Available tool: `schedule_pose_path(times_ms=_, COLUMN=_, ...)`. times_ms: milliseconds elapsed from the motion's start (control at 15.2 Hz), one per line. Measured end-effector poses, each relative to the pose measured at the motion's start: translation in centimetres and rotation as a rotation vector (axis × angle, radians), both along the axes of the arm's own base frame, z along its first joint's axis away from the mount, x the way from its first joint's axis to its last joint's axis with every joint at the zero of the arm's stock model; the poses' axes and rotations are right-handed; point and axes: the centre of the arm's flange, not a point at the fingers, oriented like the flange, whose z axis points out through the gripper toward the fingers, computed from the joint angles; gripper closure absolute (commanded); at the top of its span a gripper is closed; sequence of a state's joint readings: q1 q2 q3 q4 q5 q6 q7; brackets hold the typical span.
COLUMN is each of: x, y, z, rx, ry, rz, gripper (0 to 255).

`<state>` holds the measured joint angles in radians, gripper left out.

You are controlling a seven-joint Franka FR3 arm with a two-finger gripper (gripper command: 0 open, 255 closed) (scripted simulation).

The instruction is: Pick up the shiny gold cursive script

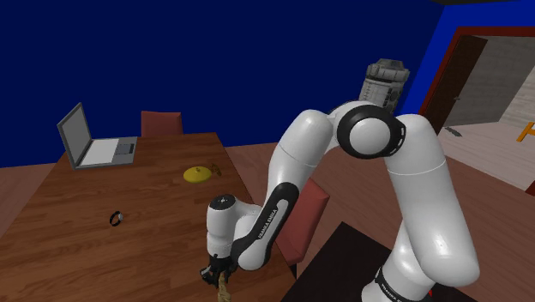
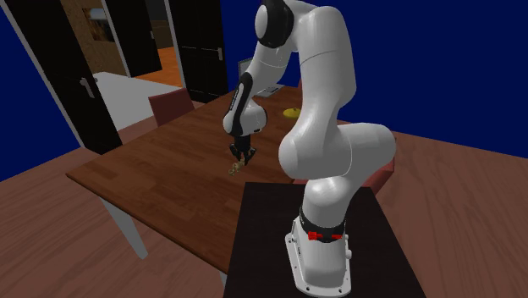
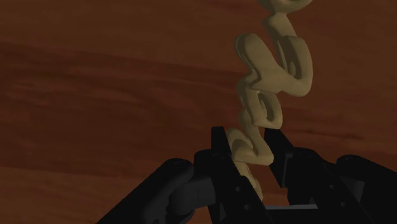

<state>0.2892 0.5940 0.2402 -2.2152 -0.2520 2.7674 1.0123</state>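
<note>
Looking from the shoulder view: the white arm (image 1: 418,193) rose from the black stand (image 1: 330,266) and folded down toward the near edge of the brown wooden table (image 1: 94,193).
Gripper, shoulder view: the black gripper (image 1: 216,276) pointed downward at the picture's lower edge, over the table's near edge.
Script, shoulder view: the tan-gold cursive script (image 1: 225,290) hung from the gripper, running down to the frame's edge.
Other things, shoulder view: an open grey laptop (image 1: 90,141) sat at the table's far left corner, a flat yellow object (image 1: 198,174) lay near the far right edge, and a small black ring (image 1: 117,220) lay in the middle, all well apart from the gripper.
Gripper, second exterior view: the gripper (image 2: 244,154) hung above the table (image 2: 144,173), just beyond the stand (image 2: 271,229).
Script, second exterior view: the script (image 2: 237,167) dangled beneath the fingertips; whether its lower end touched the wood could not be told.
Chair, second exterior view: a reddish chair (image 2: 173,106) stood at the table's far side.
Gripper, wrist view: the gripper (image 3: 248,143) was closed narrowly, its two black fingers (image 3: 219,153) pressed against either side of the script's near end.
Script, wrist view: the script (image 3: 270,95) ran away from the fingers as a looping strip, with the table (image 3: 95,95) behind it.
</note>
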Motion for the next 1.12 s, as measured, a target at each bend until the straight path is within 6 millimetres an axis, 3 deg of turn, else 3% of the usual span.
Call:
schedule_pose_path(times_ms=462, x=0.0, y=0.0, z=0.3, rx=0.001, ry=-0.001, rz=0.000, gripper=255)
schedule_pose_path(times_ms=1122, x=0.0, y=0.0, z=5.2, rx=0.001, ry=0.000, rz=0.000, gripper=255)
